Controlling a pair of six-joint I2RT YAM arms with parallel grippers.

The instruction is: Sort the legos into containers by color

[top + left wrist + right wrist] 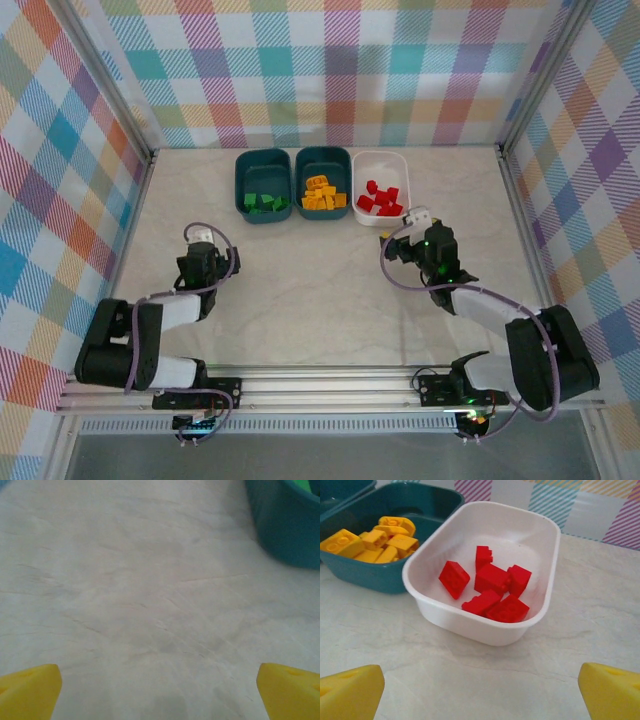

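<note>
Three containers stand in a row at the back of the table. The left teal tub (pixel 262 168) holds green legos (pixel 264 203). The middle teal tub (pixel 323 162) holds yellow-orange legos (pixel 322 194). The white tub (pixel 382 163) holds red legos (pixel 381 198). In the right wrist view the white tub (pixel 485 630) with red legos (pixel 492 587) lies just ahead of my open right gripper (pixel 480 687), and the yellow legos (pixel 375 542) sit in the teal tub (pixel 365 575). My right gripper (pixel 416 221) is near the white tub's front right corner. My left gripper (pixel 201 236) is open over bare table, empty.
A plaid-patterned enclosure walls the table on three sides. The marble-look tabletop (pixel 320 290) stretches between the arms and the tubs. A teal tub corner (pixel 290 525) shows at the upper right of the left wrist view.
</note>
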